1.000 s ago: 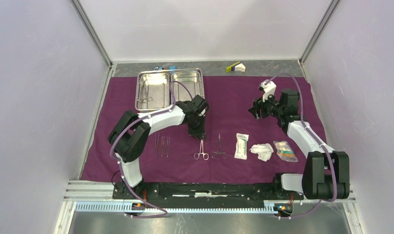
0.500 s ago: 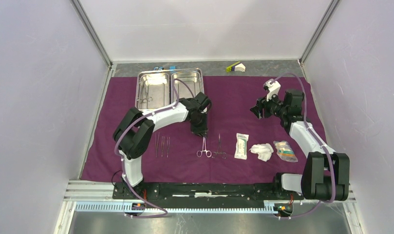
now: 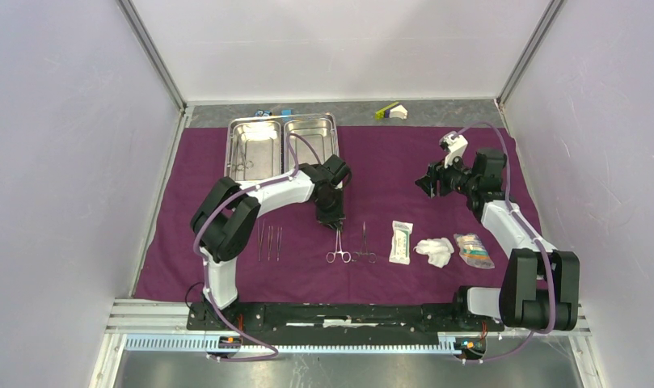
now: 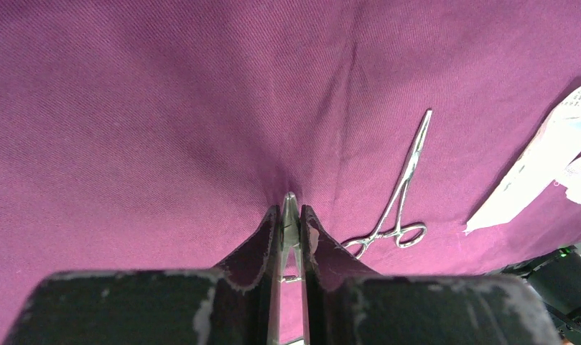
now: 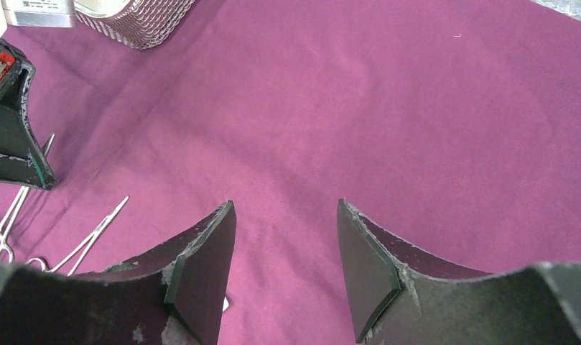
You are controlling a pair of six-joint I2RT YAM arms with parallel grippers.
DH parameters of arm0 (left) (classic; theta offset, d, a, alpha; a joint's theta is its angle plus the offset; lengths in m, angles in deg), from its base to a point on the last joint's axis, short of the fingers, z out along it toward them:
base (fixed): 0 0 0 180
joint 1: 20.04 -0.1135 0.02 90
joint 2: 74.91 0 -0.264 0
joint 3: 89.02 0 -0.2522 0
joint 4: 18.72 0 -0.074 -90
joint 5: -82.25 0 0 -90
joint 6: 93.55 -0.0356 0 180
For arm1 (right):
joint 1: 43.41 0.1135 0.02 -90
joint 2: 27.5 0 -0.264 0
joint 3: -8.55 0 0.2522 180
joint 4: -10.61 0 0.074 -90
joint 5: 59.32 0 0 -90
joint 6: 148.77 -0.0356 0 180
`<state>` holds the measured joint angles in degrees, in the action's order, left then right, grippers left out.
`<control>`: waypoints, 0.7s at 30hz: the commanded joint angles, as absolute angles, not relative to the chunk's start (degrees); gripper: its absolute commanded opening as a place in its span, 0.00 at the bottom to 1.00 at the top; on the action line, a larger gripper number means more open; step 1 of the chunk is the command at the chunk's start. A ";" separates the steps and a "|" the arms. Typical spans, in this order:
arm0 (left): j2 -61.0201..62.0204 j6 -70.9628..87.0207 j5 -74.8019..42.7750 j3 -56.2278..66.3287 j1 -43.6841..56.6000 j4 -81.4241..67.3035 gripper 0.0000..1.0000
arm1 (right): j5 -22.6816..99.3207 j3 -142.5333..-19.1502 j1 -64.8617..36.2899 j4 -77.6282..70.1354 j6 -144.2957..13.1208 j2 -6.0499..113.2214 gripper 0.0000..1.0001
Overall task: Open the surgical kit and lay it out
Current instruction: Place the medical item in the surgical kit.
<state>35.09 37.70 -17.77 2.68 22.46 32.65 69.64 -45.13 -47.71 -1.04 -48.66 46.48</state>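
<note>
While the tray (image 3: 229, 153) holds an instrument (image 3: 241, 166) on its left, left claw (image 4: 290, 214) clamps forceps (image 3: 336, 246), right claw (image 5: 286, 215) gapes.

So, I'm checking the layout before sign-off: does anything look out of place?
Nothing spilled or damaged. One ring-handled instrument lies in the steel tray's left compartment, not laid out on the purple cloth.

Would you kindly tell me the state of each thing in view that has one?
cloth, spread flat
left tool, shut on held forceps
right tool, open and empty
held forceps, gripped at the tip
second forceps, closed, lying on cloth
tray, one instrument inside
gauze, crumpled
</note>
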 commanded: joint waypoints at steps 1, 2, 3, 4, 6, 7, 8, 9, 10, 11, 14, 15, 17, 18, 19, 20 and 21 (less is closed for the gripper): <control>34.92 39.47 -17.29 2.23 22.67 32.31 0.07 | 71.15 -44.85 -48.33 0.80 -49.43 46.44 0.61; 34.73 39.36 -17.22 2.33 22.66 32.23 0.07 | 71.19 -44.86 -48.42 0.80 -49.43 46.47 0.61; 34.61 39.26 -17.02 2.37 22.67 32.25 0.07 | 71.30 -44.85 -48.51 0.80 -49.54 46.54 0.61; 34.53 39.17 -16.95 2.37 22.67 32.31 0.07 | 71.44 -44.85 -48.58 0.84 -49.62 46.60 0.61; 34.52 39.08 -16.64 2.41 22.67 32.31 0.07 | 71.61 -44.85 -48.66 0.89 -49.72 46.85 0.61; 34.64 39.00 -16.67 2.35 22.67 32.35 0.07 | 71.74 -44.85 -48.69 0.89 -49.81 46.90 0.61; 34.69 38.90 -16.68 2.31 22.67 32.31 0.08 | 71.81 -44.85 -48.69 0.89 -49.81 46.97 0.61; 34.85 38.86 -16.53 2.29 22.66 32.33 0.08 | 71.88 -44.86 -48.77 0.89 -49.81 46.99 0.61; 35.01 38.76 -16.53 2.24 22.60 32.33 0.09 | 71.90 -44.85 -48.77 0.89 -49.89 46.95 0.61; 35.16 38.68 -16.50 2.17 22.61 32.36 0.10 | 71.97 -44.85 -48.86 0.85 -49.90 46.92 0.61; 35.55 38.77 -16.93 2.08 22.50 32.31 0.12 | 72.16 -44.85 -49.03 0.96 -49.98 47.04 0.61; 35.68 38.89 -17.27 2.07 22.50 32.25 0.13 | 72.32 -44.97 -49.04 0.94 -50.07 47.25 0.61; 35.87 38.99 -17.59 2.06 22.50 32.06 0.13 | 72.58 -44.93 -49.21 0.94 -50.24 47.58 0.61; 35.99 39.07 -17.69 2.07 22.50 32.05 0.13 | 72.73 -44.93 -49.29 0.85 -50.27 47.65 0.61; 36.07 39.08 -17.77 2.12 22.50 31.92 0.13 | 72.78 -44.93 -49.37 0.89 -50.33 47.74 0.61; 36.14 39.08 -17.87 2.20 22.50 31.87 0.13 | 72.78 -44.96 -49.43 0.90 -50.34 47.85 0.61; 36.12 39.08 -17.91 2.18 22.50 31.79 0.13 | 72.86 -45.06 -49.48 0.97 -50.34 47.92 0.61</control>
<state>35.22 37.70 -17.34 2.70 22.46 32.63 71.41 -45.09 -49.04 -0.65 -49.91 47.53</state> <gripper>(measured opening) 0.167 0.611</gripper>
